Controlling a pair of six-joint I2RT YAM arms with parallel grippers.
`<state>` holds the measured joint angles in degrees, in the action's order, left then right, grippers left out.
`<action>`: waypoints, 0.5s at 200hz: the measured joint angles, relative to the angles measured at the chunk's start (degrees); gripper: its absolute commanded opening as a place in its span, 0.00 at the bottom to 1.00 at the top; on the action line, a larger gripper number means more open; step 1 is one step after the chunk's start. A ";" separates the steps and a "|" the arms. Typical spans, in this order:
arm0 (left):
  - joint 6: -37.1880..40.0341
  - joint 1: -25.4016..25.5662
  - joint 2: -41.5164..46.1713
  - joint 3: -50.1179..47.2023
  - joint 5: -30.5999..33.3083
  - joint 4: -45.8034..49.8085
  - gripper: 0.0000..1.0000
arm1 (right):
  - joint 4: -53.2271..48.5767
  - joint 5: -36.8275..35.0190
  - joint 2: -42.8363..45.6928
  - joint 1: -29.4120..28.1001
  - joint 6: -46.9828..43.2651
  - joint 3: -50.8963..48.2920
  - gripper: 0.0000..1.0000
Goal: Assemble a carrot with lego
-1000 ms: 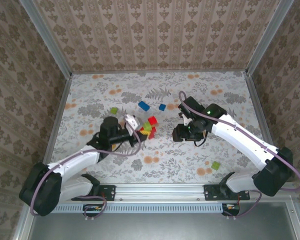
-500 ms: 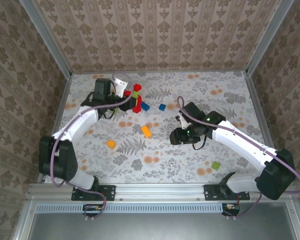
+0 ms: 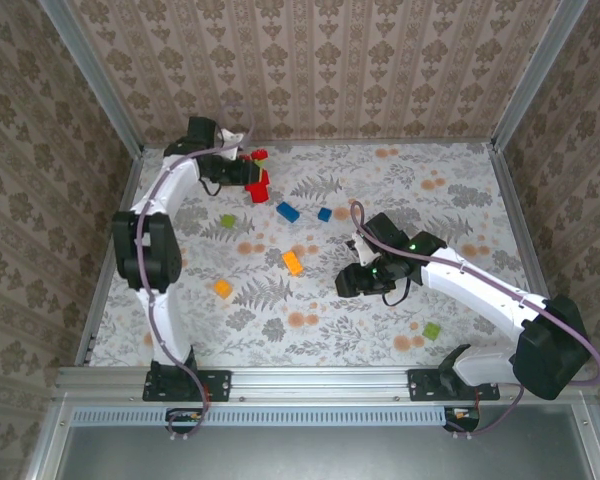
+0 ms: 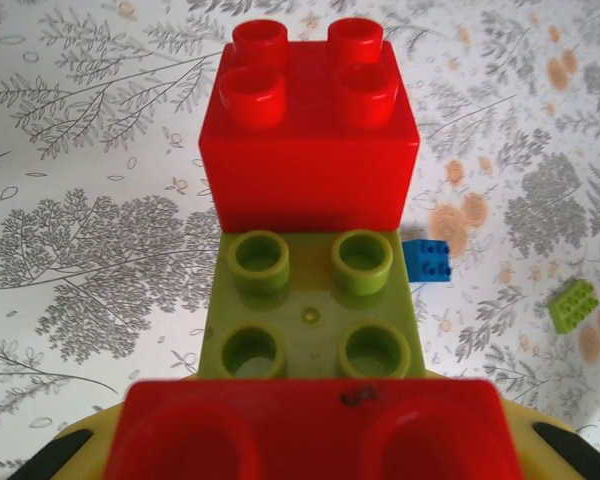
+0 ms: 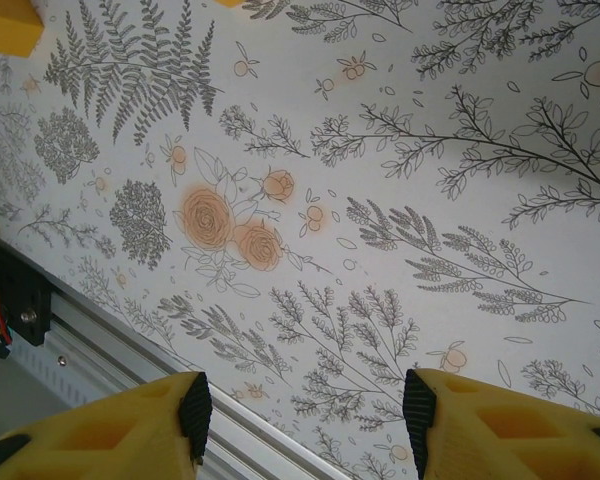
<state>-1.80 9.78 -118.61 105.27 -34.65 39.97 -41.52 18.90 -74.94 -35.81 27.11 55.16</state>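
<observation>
- Reaching toward the back-left corner of the flower-patterned table (image 3: pixel 410 180), the left gripper (image 3: pixel 242 172) is pinched tight on a red and lime-green plastic lego stack (image 3: pixel 258 181).
- The left arm is stretched almost straight, and the stack sits close to the patterned back wall (image 3: pixel 330 70).
- Through the left wrist camera the stack runs away from the lens. A red square four-stud brick (image 4: pixel 310 140) is at the far end, and a lime-green four-stud brick (image 4: pixel 315 310) touches it in the middle.
- A second red brick (image 4: pixel 310 440) is nearest the lens, with a yellow, black-padded finger at each lower corner of that view.
- Loose pieces lie well apart on the table. A small lime-green brick (image 3: pixel 227 221) is near the stack, with a blue oblong brick (image 3: pixel 287 211) and a small blue square brick (image 3: pixel 324 214) towards the middle.
- An orange oblong brick (image 3: pixel 293 262) and a small orange brick (image 3: pixel 222 288) lie nearer the arm bases.
- Another lime-green brick (image 3: pixel 432 330) rests alone on the right, close to the front edge.
- The right gripper (image 3: pixel 352 280) hangs over the table's centre, to the right of the orange oblong brick.
- Its yellow fingers (image 5: pixel 195 405) are spread, with bare tabletop showing between them and nothing gripped.
- An aluminium rail (image 5: pixel 100 350) crosses the lower-left corner of the right wrist view.
</observation>
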 measured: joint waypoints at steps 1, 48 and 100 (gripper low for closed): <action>0.07 -0.04 -0.48 0.59 -0.04 0.39 0.33 | 0.04 0.02 0.00 0.00 0.00 -0.02 0.56; 1.68 -0.13 -14.78 16.65 0.42 10.34 0.33 | 1.68 0.70 0.00 0.00 -0.04 -0.92 0.56; 2.71 -1.11 -22.71 26.21 1.27 18.23 0.35 | 2.71 1.03 -0.02 0.00 -0.02 -2.45 0.56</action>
<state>0.91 8.67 -141.32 131.48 -33.39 58.19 -38.81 19.92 -74.96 -35.81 27.09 52.71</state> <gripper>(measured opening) 0.351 0.566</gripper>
